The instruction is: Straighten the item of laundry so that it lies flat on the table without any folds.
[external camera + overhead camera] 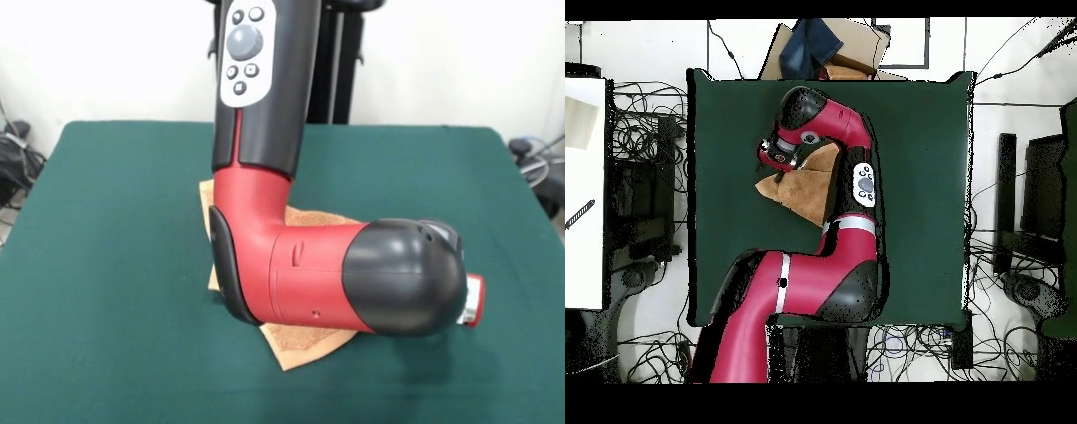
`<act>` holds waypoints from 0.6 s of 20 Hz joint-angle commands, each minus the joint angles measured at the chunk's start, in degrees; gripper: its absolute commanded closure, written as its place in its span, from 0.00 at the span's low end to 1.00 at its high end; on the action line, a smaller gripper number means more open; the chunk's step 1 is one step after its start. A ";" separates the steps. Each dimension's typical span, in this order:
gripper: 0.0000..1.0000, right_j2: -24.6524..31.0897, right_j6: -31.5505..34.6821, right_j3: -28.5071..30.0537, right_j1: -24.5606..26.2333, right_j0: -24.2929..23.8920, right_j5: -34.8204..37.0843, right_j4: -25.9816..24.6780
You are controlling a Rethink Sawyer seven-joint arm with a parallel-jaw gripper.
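The item of laundry (305, 340) is a light-brown terry towel near the middle of the green table (115, 265). In the front view the arm's red and black wrist (353, 278) covers most of it, leaving a corner at the front and strips at the back. From overhead the towel (805, 190) looks crumpled, with folded edges, and it lies partly under the arm's end (787, 145). The gripper is mostly hidden beneath the wrist in the front view.
The arm's long link (855, 190) reaches over the table (925, 180) from its base side. A cardboard box with blue cloth (827, 45) stands beyond the far edge in the overhead view. Cables lie on the floor around the table.
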 commanded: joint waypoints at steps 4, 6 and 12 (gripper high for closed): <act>0.00 6.34 9.78 0.60 22.69 7.45 -30.52 -4.25; 0.00 6.53 10.29 -0.73 23.80 7.71 -30.20 -4.24; 0.00 4.22 10.05 -3.68 25.18 10.49 -37.25 -9.32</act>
